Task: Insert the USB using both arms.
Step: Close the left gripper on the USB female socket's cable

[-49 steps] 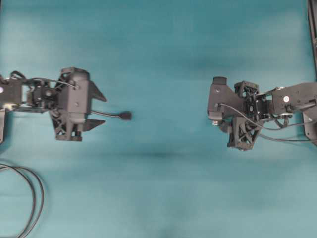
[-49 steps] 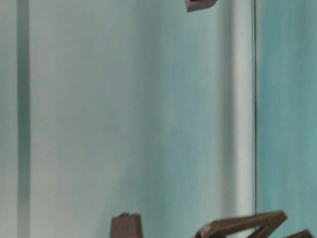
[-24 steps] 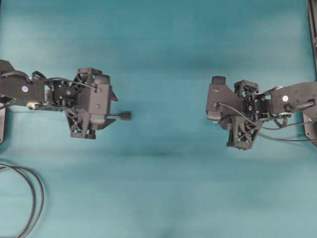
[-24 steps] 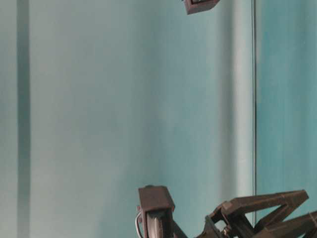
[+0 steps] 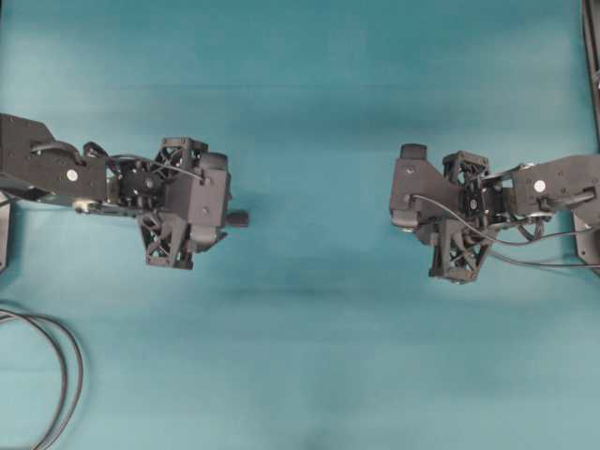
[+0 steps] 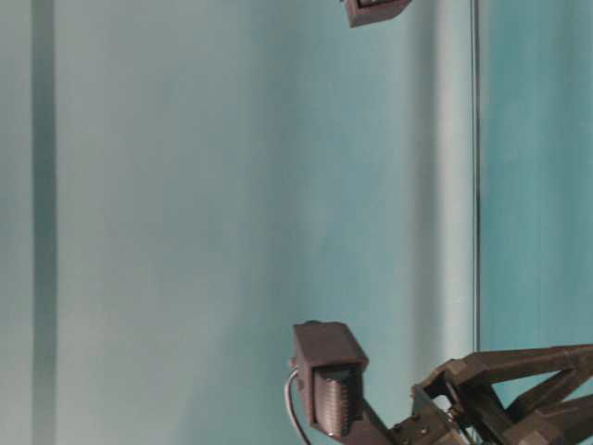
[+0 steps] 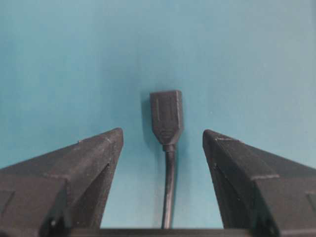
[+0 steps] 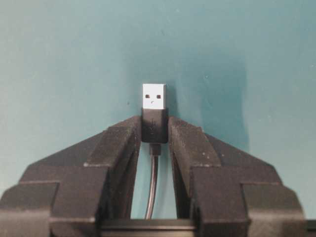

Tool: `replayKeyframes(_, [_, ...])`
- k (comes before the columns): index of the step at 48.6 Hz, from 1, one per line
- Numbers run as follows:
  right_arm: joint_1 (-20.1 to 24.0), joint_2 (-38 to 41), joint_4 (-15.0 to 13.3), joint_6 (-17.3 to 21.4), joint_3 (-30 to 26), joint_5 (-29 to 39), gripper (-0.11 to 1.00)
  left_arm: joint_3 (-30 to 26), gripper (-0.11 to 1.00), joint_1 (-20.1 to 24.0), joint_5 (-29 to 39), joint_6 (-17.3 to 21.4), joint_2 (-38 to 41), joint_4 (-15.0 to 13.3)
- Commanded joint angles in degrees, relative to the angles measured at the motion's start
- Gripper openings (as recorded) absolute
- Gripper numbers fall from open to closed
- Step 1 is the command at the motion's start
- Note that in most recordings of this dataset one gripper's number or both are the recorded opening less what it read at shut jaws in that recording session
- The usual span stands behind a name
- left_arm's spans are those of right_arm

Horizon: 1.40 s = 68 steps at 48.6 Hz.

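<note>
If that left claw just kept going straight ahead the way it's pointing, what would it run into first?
Probably the black socket end of a cable, lying on the teal table between the open fingers of the left gripper. Beyond it the way looks free; height is unclear.

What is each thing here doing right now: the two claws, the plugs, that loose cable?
Left claw: open, astride the black socket end, not gripping it.
Black socket end: lying flat on the table between the fingers.
Right claw: shut on the USB.
USB: held, metal tip poking out.
Looped cable: lying loose, untouched.
</note>
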Motion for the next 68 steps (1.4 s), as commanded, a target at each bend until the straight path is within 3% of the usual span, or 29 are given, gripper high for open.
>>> replayKeyframes(1, [0.7,0.8,0.1,0.1,-0.4,-0.3,0.22,-1.1,0.77,-0.3,-0.3,0.4,0.0,-0.1])
replayKeyframes(51, [1.7,0.4,0.1,0.0,-0.7,-0.3,0.22,-3.3,0.74,-0.5,-0.5,-0.4,5.4,-0.1])
replayKeyframes(55, [1.8,0.4,0.1,0.0,-1.0,-0.3,0.22,-3.3,0.65,-0.7,-0.6,-0.4,5.5,-0.1])
replayKeyframes(64, [2.2,0.4,0.1,0.0,-1.6,-0.2,0.22,-2.8,0.29,-0.9,-0.6,-0.1,5.5,-0.1])
replayKeyframes(68, [2.3,0.4,0.1,0.0,-1.9,-0.2,0.22,-2.7,0.23,-0.9,-0.7,0.0,5.7,-0.1])
